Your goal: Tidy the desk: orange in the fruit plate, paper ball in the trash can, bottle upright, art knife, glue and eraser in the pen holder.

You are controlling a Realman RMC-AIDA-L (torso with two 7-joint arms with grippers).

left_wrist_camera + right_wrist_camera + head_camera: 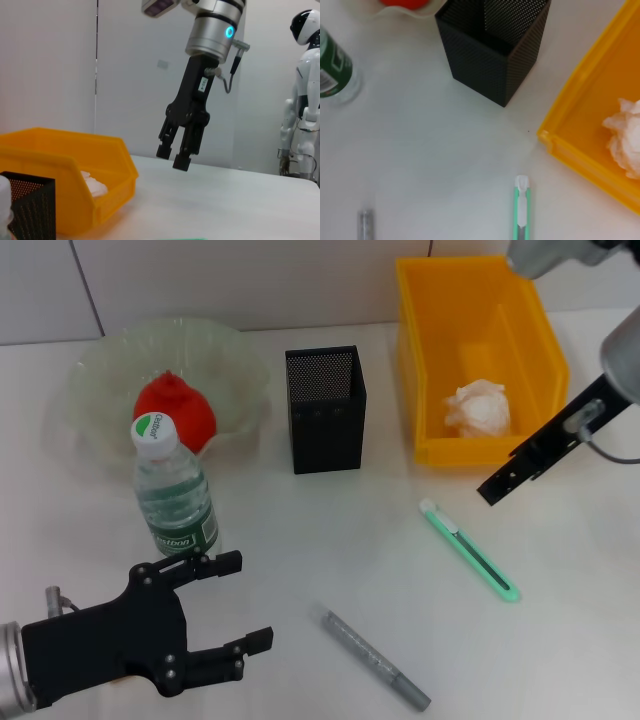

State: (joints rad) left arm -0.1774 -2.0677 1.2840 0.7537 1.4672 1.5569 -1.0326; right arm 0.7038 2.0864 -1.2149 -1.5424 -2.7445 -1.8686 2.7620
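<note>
Green-label bottle point(174, 490) upright – print unreadable | L pincer point(242, 600) open nr it | R pincer point(175, 154) open, off table

- The pen holder point(492, 47) stands upright on the white worktop point(430, 150).
- The paper ball point(625, 137) lies inside the trash can point(580, 150).
- The art knife point(522, 210) lies near the trash can.
- The bottle point(332, 67) is by the fruit plate.

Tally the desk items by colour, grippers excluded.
Red-orange: 1, orange
Pale green translucent: 1, fruit plate
Yellow: 1, trash can
White: 1, paper ball
Black: 1, pen holder
Clear with green label: 1, bottle
Green: 1, art knife
Grey: 1, glue
Total: 8
</note>
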